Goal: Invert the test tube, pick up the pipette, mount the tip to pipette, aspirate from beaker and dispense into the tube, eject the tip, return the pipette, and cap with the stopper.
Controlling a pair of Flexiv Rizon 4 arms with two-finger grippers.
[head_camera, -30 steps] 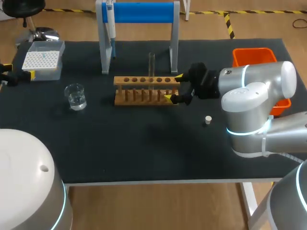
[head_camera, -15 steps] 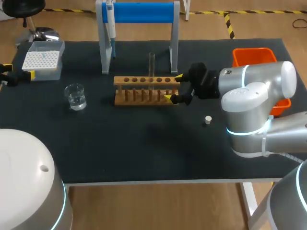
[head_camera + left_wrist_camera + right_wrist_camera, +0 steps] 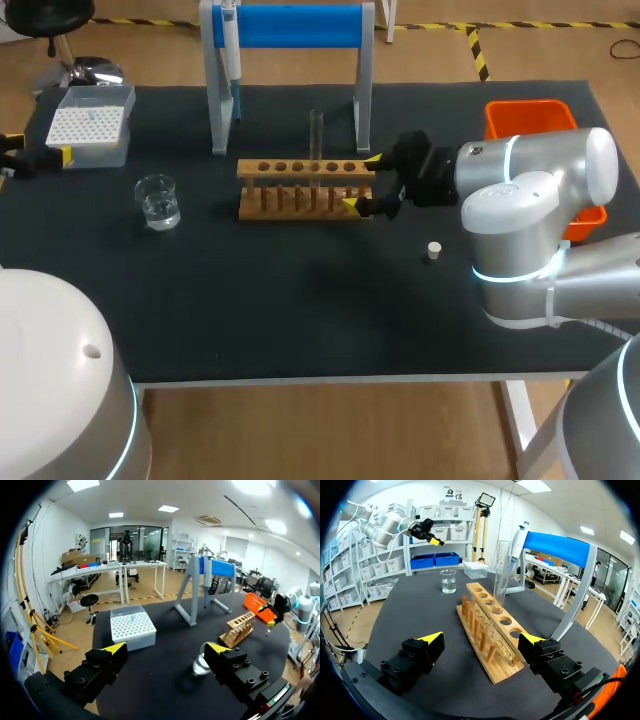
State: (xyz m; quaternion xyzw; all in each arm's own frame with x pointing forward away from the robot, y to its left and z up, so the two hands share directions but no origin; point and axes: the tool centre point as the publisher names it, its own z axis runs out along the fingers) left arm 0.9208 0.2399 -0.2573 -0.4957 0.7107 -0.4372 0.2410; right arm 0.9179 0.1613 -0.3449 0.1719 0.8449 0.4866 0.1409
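Found table (image 3: 300,300) black, rack (image 3: 300,190) tan wood, bin (image 3: 528,104) orange, stand (image 3: 290,25) blue-barred on grey legs, tip box (image 3: 88,125) white with dots, stopper (image 3: 434,250) cream, right gripper (image 3: 361,181) black with yellow tips.

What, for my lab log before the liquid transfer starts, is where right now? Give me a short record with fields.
test tube: upright in a hole of the wooden rack
pipette: hanging on the blue stand
beaker: on the table, left of the rack, clear liquid inside
tip box: at the table's left, behind the beaker
stopper: loose on the table, right of the rack
right gripper: fingers open, at the rack's right end
left gripper: fingers open, empty, beside the tip box
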